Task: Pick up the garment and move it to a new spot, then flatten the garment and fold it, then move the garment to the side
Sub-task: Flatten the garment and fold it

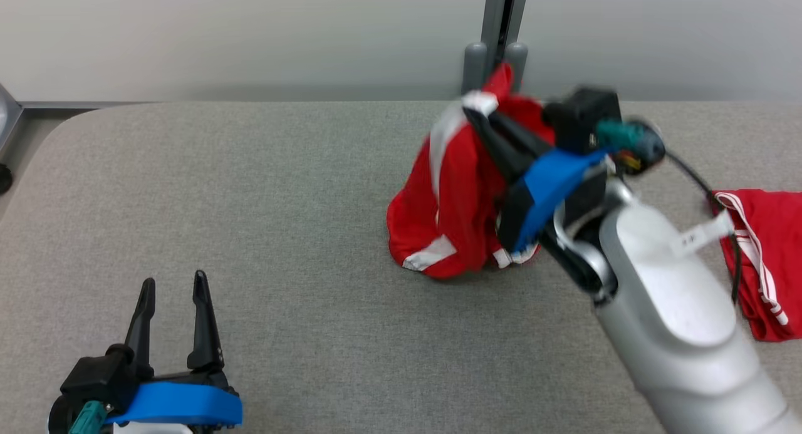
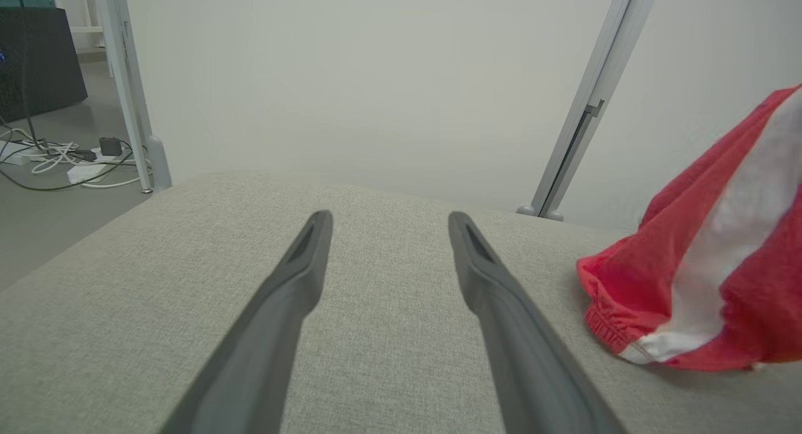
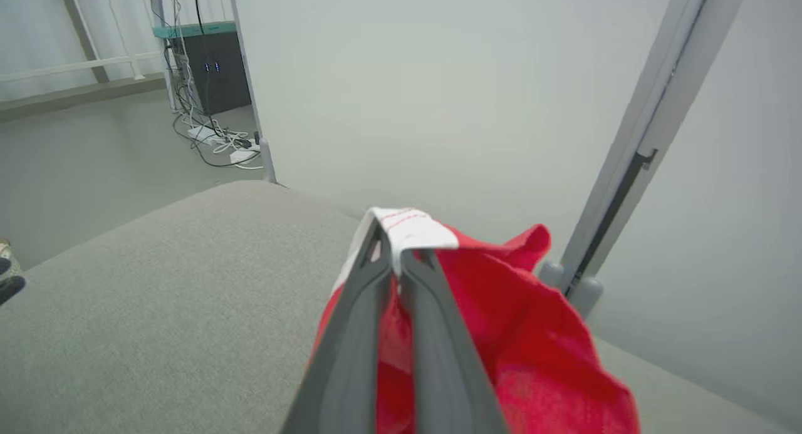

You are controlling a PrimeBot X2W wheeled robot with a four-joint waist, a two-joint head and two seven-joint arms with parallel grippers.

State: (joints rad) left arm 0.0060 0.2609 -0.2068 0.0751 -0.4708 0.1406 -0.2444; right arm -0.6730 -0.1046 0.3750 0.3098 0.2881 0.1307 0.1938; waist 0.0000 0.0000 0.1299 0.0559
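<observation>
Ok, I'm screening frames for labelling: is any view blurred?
Head view: the right gripper and the garment it grips are blurred, the left gripper sharp. Left wrist view: crisp, evenly lit. Right wrist view: slightly soft, no glare.

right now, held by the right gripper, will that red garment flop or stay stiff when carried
Probably floppy: the red garment hangs in a draped cone from the right gripper, hem on the grey table. Likely light: a pinch on its white band holds it up. It may swing.
</observation>
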